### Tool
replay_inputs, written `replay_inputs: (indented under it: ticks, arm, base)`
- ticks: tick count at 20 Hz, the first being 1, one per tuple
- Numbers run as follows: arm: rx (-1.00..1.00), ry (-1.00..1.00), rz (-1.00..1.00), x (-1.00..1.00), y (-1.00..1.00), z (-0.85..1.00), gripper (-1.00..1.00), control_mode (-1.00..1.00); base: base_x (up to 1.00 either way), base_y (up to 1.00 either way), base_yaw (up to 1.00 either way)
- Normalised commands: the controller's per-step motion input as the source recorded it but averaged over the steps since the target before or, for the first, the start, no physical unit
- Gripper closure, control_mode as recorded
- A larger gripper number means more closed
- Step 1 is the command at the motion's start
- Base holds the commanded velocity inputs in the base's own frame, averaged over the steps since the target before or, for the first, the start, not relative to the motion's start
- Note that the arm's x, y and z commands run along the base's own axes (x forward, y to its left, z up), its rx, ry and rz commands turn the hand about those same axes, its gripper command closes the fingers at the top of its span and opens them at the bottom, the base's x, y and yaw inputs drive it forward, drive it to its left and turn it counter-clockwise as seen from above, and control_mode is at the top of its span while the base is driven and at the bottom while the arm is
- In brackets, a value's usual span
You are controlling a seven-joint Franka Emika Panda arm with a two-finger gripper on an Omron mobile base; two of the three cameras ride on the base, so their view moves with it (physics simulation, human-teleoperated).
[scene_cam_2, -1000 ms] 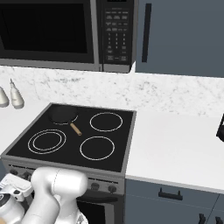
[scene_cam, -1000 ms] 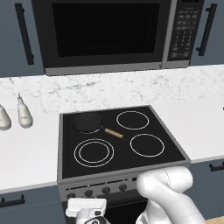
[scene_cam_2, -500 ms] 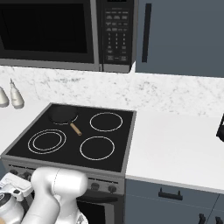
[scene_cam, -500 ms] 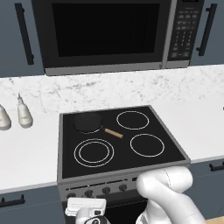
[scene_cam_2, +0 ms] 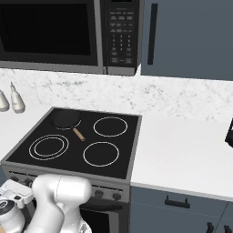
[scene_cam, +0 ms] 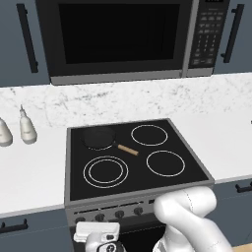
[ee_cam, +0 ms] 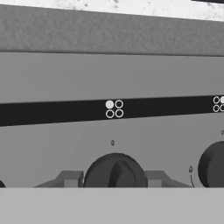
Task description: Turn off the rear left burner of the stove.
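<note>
At the bottom centre of the hand view, our gripper (ee_cam: 114,179) has its fingers (ee_cam: 70,178) clamped on one knob (ee_cam: 114,171); a second knob (ee_cam: 213,165) sits at lower right. We count four zones on the stove (scene_cam: 142,184); the rear left burner (scene_cam: 98,138), upper left, carries one skillet (scene_cam_2: 66,119). Two bottles (scene_cam: 27,129) stand at left. Bare counter (scene_cam_2: 182,154) lies right.
</note>
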Motion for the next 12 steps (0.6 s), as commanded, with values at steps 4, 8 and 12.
replay_inputs:
  ticks: [4,8,12]
  arm:
    - [0.62,0.00,-0.02,0.00,-0.23,-0.27,1.00,-1.00]
    - [0.64,0.00,-0.03,0.00,-0.24,-0.29,1.00,-1.00]
    - [0.67,0.00,-0.03,0.00,-0.27,-0.36,1.00,-1.00]
  base:
    - [0.00,0.00,0.00]
    - [0.00,0.00,0.00]
    - [0.00,0.00,0.00]
